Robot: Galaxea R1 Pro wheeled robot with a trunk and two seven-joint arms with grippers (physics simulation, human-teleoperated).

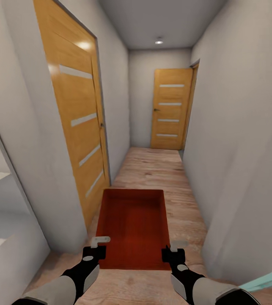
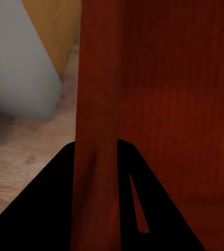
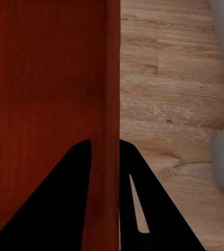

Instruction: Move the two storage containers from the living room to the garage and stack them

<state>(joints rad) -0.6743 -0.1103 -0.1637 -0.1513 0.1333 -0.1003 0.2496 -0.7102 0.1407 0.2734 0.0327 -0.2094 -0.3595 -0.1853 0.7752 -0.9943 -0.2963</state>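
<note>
The robot stands in a narrow corridor with white walls (image 1: 237, 127) and a light wood plank floor (image 1: 152, 169).

**Storage container.** One orange-red storage container (image 1: 131, 228) is carried in front of the trunk, at 12 o'clock from the camera and low in the head view. It is held level with its open top facing up. Its interior is bare. It hangs above the plank floor, between the two arms, clear of both corridor walls.

**Left tool.** The left tool (image 1: 97, 250) grips the container's left side wall near the near corner, at about 7 o'clock on the box. In the left wrist view the thin wall (image 2: 98, 130) runs straight down between the two dark fingers (image 2: 44, 209), one inside the box and one outside. The tool is closed onto that wall.

**Right tool.** The right tool (image 1: 174, 252) grips the container's right side wall near the near corner, at about 5 o'clock on the box. In the right wrist view the wall (image 3: 107, 104) passes between the fingers (image 3: 164, 209) in the same way. The tool is clamped on the wall.

**Surroundings.** A wooden door (image 1: 78, 123) with pale horizontal strips stands at 10 o'clock on the left wall. A second wooden door (image 1: 171, 109) stands open from the right wall at the corridor end, just right of 12 o'clock. A ceiling light (image 1: 158, 41) is lit above it. A pale turquoise edge (image 1: 267, 277) shows at 4 o'clock; what it is cannot be told.
</note>
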